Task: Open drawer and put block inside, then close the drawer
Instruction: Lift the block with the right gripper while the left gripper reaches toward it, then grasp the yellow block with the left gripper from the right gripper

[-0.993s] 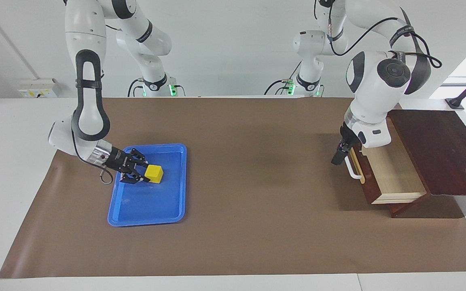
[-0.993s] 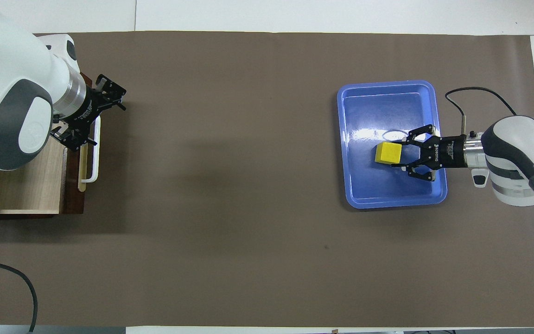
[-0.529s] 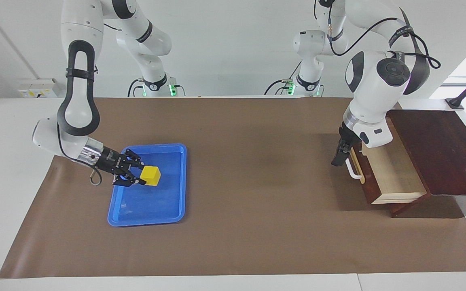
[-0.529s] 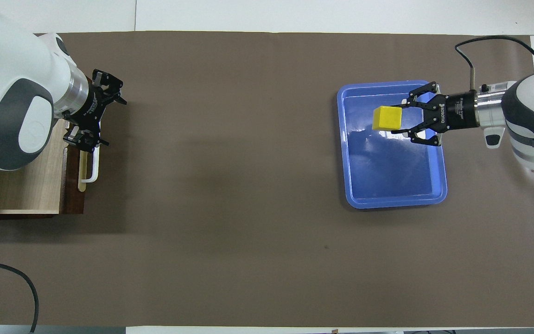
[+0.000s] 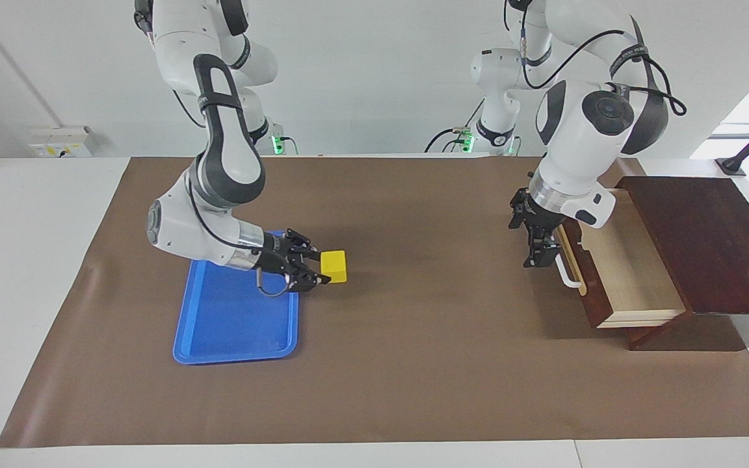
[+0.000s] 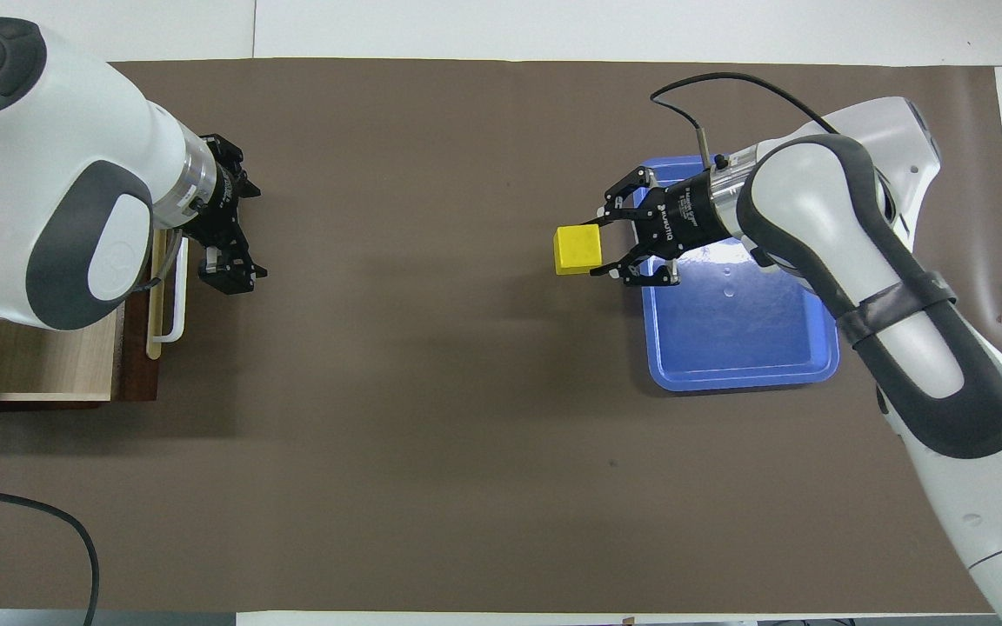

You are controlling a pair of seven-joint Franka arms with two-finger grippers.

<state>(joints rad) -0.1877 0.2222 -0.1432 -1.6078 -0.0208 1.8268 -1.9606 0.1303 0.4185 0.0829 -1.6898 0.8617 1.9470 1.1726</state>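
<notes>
We see the block (image 5: 333, 266) clamped in the right gripper (image 5: 318, 267), raised over the bare brown mat (image 5: 413, 364) just past the tray (image 5: 238, 338) edge that faces the left arm's end of the desk; a second ago it was still over the tray, low and close to the floor of it, so it has been lifted and carried sideways off the tray toward the drawer (image 5: 621, 279). The block is a cube with no long axis; it sits nearly square to the desk edges, one flat face turned up, and the gripper reaches it at a slant from the tray side. The right arm has swung with it, its elbow now arching over the tray where earlier it stood by the desk's end. The drawer stands pulled out of its box (image 5: 706, 240) at the left arm's end of the desk, pale inside showing, its handle (image 5: 566, 270) facing the middle of the desk. The left gripper (image 5: 539, 259) hangs just in front of that handle with its fingers spread and nothing in them; it has drawn a little away from the handle and turned since the earlier frame.
</notes>
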